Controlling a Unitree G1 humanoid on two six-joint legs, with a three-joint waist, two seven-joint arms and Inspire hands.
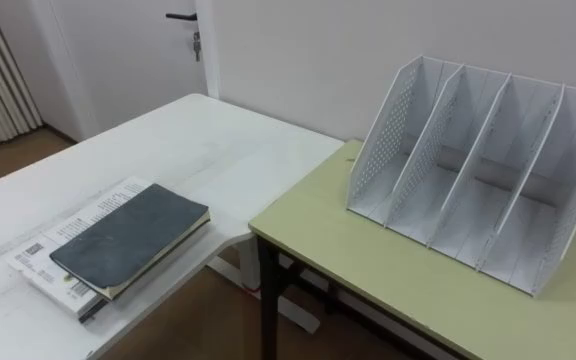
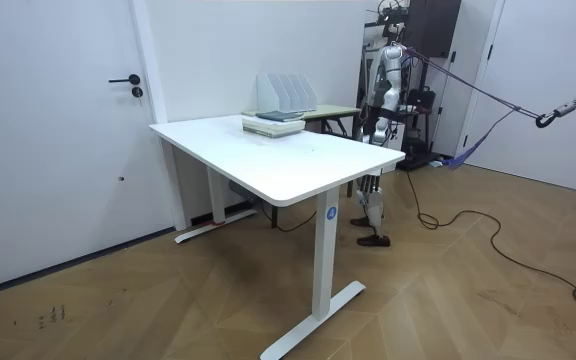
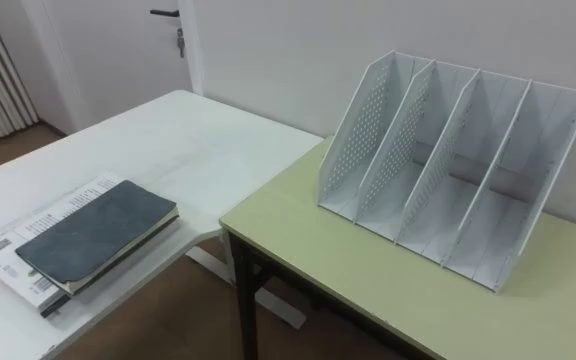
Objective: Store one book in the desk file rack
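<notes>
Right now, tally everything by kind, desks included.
Books: at least 3 (dark grey book stacked on white printed book, with another beneath)
Racks: 1 (file rack, slots empty)
Desks: 2 (white desk, green desk)
Total: at least 6

Inspection of access: you have bare top on the green desk (image 1: 368, 270) in front of the file rack (image 1: 478, 190), right up to the near edge. The rack's four compartments face you, open at front and top. Upright dividers (image 1: 471, 160) part them, and a perforated side wall (image 1: 388, 140) closes the left end. The room wall (image 1: 298, 60) stands close behind the rack. On the white table (image 1: 208, 150) at the robot's left, the dark book (image 1: 133, 238) lies atop a stack by the near edge, with bare surface beyond
</notes>
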